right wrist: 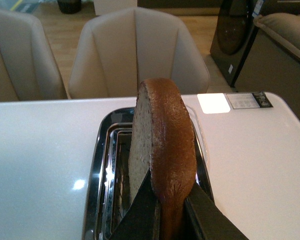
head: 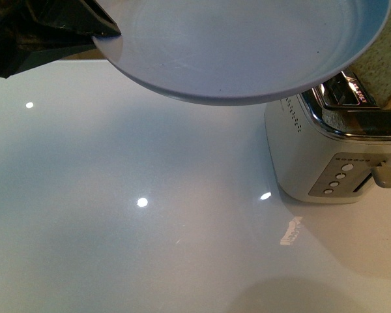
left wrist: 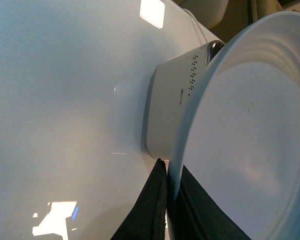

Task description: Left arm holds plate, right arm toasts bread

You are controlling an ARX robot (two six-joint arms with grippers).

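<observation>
Bread (right wrist: 165, 145) hangs in right jaws above toaster (head: 306, 156) slots; left jaws grip plate (head: 247, 45)

Pale plate (head: 247, 45) aloft, brown bread (right wrist: 165, 145) upright

Home dining area: toaster (head: 326, 163), upholstered chairs (right wrist: 140, 50)

There is one plate (head: 247, 52), one slice of bread (right wrist: 165, 145), one toaster (head: 313, 163) and one table (head: 117, 228). The toaster's front has four round buttons (head: 343, 176) and one lever (head: 386, 176). Two chairs (right wrist: 140, 50) stand beyond the table, and two grippers show: the left gripper (left wrist: 171, 200) and the right gripper (right wrist: 172, 220).
</observation>
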